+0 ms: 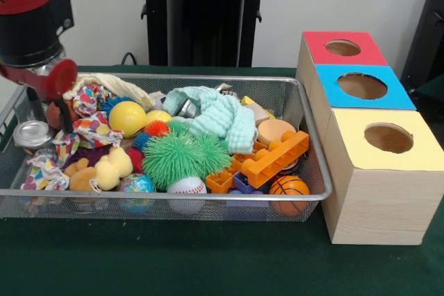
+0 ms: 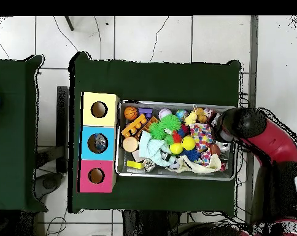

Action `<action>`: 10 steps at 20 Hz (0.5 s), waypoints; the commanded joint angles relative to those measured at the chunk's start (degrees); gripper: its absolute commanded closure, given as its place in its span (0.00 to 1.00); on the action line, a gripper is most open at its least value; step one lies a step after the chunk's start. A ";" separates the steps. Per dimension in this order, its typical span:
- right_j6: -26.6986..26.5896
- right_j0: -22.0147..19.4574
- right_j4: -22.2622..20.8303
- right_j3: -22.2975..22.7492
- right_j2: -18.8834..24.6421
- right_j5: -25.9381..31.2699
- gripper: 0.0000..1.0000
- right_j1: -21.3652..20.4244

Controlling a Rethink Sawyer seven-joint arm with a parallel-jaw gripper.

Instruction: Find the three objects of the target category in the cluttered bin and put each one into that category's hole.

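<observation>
The wire mesh bin (image 1: 208, 78) stands on the green table, packed with toys; it also shows in the overhead view (image 2: 169, 177). No see-through water bottle shows in the bin in either view. My gripper (image 1: 50, 117) hangs over the bin's left end in the front view, its two black fingers (image 1: 32, 105) apart and dipping among the clutter beside a silver can (image 1: 32, 133). The blue-panel hole (image 1: 362, 86) is the middle one of the wooden box; in the overhead view (image 2: 97, 142) something pale shows inside it. The arm (image 2: 240, 123) hides the gripper from above.
The red-panel hole (image 1: 343, 48) and the yellow-panel hole (image 1: 388, 138) flank the blue one. The bin holds a green spiky ball (image 1: 182, 157), a mint cloth (image 1: 215, 112), a yellow ball (image 1: 127, 117), an orange brick (image 1: 274, 159), a basketball (image 1: 288, 186) and patterned fabric (image 1: 90, 129).
</observation>
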 commanded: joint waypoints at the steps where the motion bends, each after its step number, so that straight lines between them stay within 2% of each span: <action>1: -15.13 -1.90 -5.95 -8.10 9.17 7.90 0.00 2.35; 8: -21.80 -4.70 -10.77 -9.34 16.25 2.69 0.00 5.46; 10: -23.03 -5.54 -11.45 -9.32 18.27 3.45 0.00 6.25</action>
